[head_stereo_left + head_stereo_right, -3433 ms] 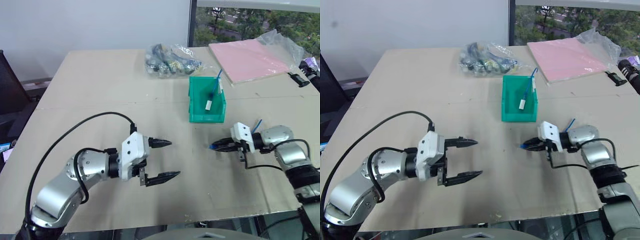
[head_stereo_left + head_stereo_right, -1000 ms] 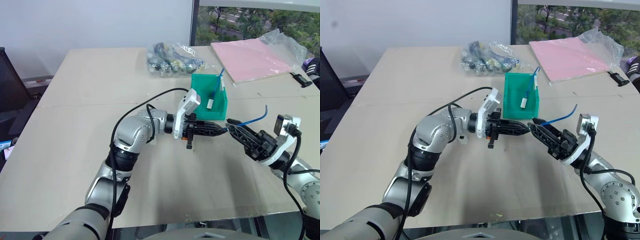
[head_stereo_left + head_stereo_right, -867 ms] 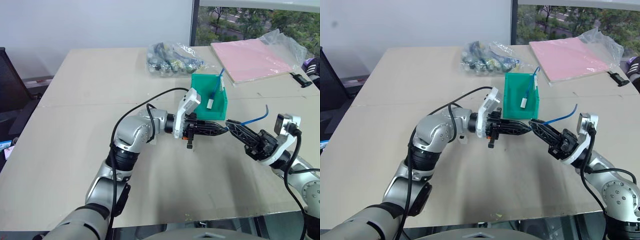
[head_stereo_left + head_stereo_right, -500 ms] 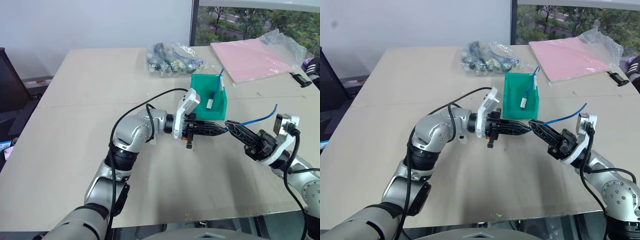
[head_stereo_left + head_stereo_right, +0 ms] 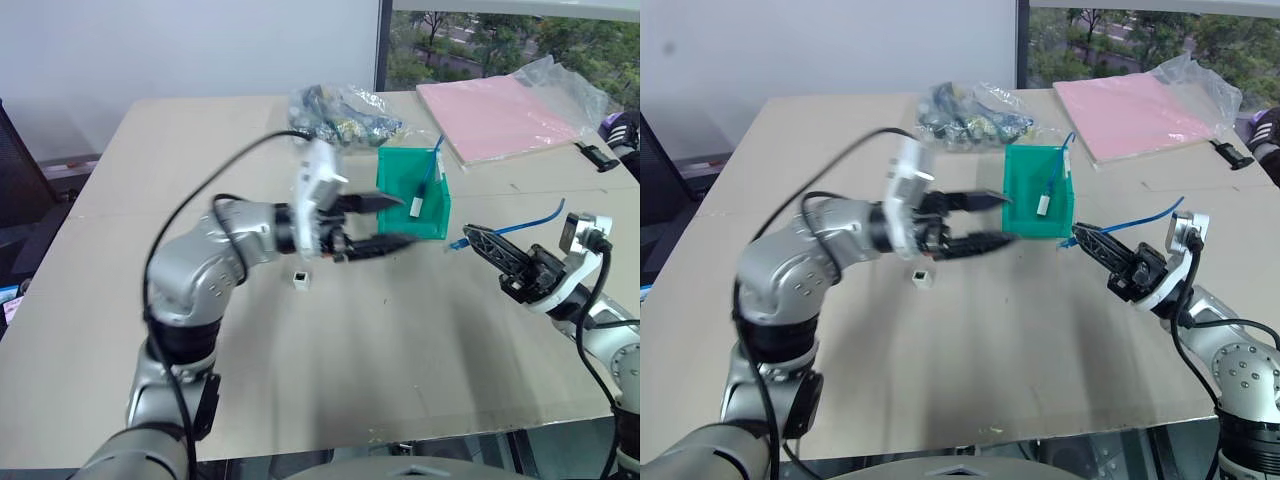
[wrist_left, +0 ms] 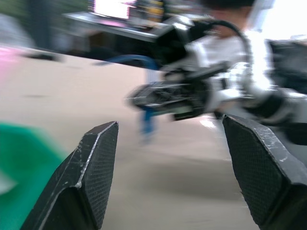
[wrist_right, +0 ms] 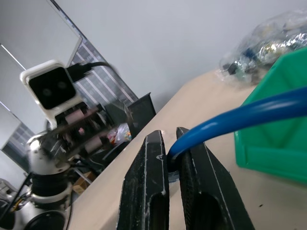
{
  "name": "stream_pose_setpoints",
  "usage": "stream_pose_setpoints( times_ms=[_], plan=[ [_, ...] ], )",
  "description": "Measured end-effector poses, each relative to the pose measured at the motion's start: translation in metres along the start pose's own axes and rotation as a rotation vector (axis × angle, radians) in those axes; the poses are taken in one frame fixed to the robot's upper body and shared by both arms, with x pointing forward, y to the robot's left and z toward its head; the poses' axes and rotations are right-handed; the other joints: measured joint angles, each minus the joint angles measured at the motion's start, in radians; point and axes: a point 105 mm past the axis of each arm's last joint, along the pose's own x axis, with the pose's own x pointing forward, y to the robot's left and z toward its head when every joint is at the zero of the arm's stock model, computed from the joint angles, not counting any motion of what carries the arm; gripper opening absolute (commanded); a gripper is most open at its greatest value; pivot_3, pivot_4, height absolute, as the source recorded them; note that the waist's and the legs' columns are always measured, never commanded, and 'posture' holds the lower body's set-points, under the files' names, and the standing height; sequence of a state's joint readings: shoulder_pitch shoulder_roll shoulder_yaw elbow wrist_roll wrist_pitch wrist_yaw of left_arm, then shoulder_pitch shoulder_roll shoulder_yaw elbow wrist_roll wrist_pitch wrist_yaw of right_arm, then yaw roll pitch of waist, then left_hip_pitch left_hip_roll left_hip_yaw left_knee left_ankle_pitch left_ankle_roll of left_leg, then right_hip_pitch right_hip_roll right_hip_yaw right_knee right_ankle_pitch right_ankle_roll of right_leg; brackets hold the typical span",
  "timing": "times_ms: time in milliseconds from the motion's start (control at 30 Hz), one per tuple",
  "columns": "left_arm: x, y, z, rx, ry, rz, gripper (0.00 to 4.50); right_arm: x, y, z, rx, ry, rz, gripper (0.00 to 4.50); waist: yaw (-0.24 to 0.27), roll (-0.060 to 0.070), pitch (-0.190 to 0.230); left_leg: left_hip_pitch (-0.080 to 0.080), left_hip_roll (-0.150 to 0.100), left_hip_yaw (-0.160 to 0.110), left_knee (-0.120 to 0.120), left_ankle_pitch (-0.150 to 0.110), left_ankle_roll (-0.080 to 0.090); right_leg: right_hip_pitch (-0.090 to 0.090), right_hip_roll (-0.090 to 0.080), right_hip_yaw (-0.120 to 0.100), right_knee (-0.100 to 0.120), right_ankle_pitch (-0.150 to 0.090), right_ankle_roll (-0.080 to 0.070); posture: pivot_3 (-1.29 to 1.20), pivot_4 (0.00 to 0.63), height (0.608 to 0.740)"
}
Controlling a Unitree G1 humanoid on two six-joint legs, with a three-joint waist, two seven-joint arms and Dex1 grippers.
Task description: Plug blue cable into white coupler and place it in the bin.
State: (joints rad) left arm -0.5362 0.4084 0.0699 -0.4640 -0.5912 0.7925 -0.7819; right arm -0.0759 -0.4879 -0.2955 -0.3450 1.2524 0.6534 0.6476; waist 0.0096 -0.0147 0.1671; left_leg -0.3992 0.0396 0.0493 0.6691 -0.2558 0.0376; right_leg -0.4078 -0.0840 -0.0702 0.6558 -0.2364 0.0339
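Left claw (image 5: 384, 222) withdrawn, white coupler (image 5: 300, 279) on table below it.

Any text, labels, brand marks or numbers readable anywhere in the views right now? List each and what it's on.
No readable text in any view.
Clear bag of bundled cables: colours inside, nothing legible.
Teal bin, pink pad, white coupler: no markings visible.

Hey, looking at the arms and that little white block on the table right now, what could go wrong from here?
1. The white coupler lies loose on the table, unplugged, below the open left gripper; regrasping such a tiny block may fail.
2. The right gripper pinches the blue cable near its plug, so it might slip or twist during insertion.
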Motion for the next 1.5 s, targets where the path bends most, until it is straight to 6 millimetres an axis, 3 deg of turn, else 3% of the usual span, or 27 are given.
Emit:
stream_pose_setpoints(
  times_ms=[67, 133, 367, 433, 567, 633, 833, 967, 1333, 1500],
  plan=[
    [-0.021, 0.02, -0.01, 0.027, -0.027, 0.249, 3.5, 0.005, -0.003, 0.002, -0.026, -0.029, 0.001, 0.0, 0.003, 0.0, 0.0, -0.001, 0.0, 0.0, 0.0, 0.0, 0.0, 0.0, 0.0, 0.001, 0.0, 0.0, 0.0, 0.0, 0.15, 0.728],
    [-0.045, 0.021, -0.03, 0.039, 0.006, 0.43, 3.5, 0.007, -0.005, 0.001, -0.048, -0.021, 0.0, 0.0, 0.005, -0.001, 0.0, -0.002, 0.0, 0.0, 0.0, 0.0, 0.0, 0.0, -0.001, 0.001, -0.001, 0.0, 0.0, 0.0, 0.15, 0.728],
    [-0.115, -0.014, -0.086, 0.013, 0.182, 0.798, 3.5, 0.014, -0.012, -0.003, -0.045, 0.004, 0.017, 0.0, 0.007, -0.002, 0.001, -0.002, 0.001, 0.001, 0.0, 0.0, 0.0, 0.0, -0.003, 0.002, -0.002, 0.0, -0.001, 0.0, 0.15, 0.728],
    [-0.123, -0.028, -0.099, 0.002, 0.234, 0.817, 3.5, 0.015, -0.013, -0.003, -0.048, 0.007, 0.022, 0.0, 0.01, -0.002, 0.001, -0.001, 0.001, 0.001, 0.001, 0.0, 0.0, 0.0, -0.003, 0.002, -0.002, -0.002, -0.004, 0.0, 0.15, 0.728],
    [-0.12, -0.046, -0.129, -0.004, 0.31, 0.817, 3.5, 0.015, -0.013, -0.005, -0.04, 0.024, 0.028, 0.0, 0.011, -0.002, 0.001, -0.001, 0.0, 0.0, 0.001, 0.0, 0.0, 0.0, -0.003, 0.003, -0.002, -0.004, -0.001, 0.0, 0.15, 0.728],
    [-0.115, -0.044, -0.144, 0.013, 0.339, 0.818, 3.5, 0.015, -0.013, -0.006, -0.039, 0.027, 0.028, 0.0, 0.008, -0.002, 0.001, -0.002, 0.0, 0.0, 0.001, 0.0, 0.0, -0.001, -0.002, 0.003, -0.002, -0.004, -0.001, 0.0, 0.15, 0.728],
    [-0.097, -0.033, -0.162, 0.023, 0.341, 0.819, 3.5, 0.016, -0.014, -0.008, -0.035, 0.042, 0.02, 0.0, 0.006, -0.002, 0.0, -0.004, 0.0, 0.0, 0.0, 0.0, 0.0, -0.003, -0.001, 0.003, -0.002, 0.0, -0.001, 0.0, 0.15, 0.728],
    [-0.082, -0.027, -0.163, 0.029, 0.312, 0.822, 3.5, 0.017, -0.012, -0.007, -0.044, 0.044, 0.018, 0.0, 0.009, -0.001, 0.0, -0.004, 0.0, -0.001, 0.0, 0.0, 0.0, -0.003, -0.001, 0.002, -0.002, 0.0, -0.001, 0.0, 0.15, 0.728],
    [-0.069, -0.011, -0.164, 0.045, 0.253, 0.868, 3.5, 0.016, -0.014, -0.007, -0.047, 0.044, -0.003, 0.0, 0.009, 0.002, -0.002, -0.003, 0.0, 0.0, 0.001, 0.0, 0.0, -0.002, -0.002, 0.003, -0.001, -0.001, 0.003, 0.0, 0.15, 0.728],
    [-0.066, -0.011, -0.165, 0.024, 0.206, 0.825, 1.21, 0.016, -0.014, -0.008, -0.051, 0.043, -0.007, 0.0, 0.01, 0.003, -0.003, -0.003, 0.0, -0.001, 0.001, 0.0, 0.0, -0.002, -0.002, 0.002, -0.001, 0.001, 0.0, 0.0, 0.15, 0.728]
  ],
)
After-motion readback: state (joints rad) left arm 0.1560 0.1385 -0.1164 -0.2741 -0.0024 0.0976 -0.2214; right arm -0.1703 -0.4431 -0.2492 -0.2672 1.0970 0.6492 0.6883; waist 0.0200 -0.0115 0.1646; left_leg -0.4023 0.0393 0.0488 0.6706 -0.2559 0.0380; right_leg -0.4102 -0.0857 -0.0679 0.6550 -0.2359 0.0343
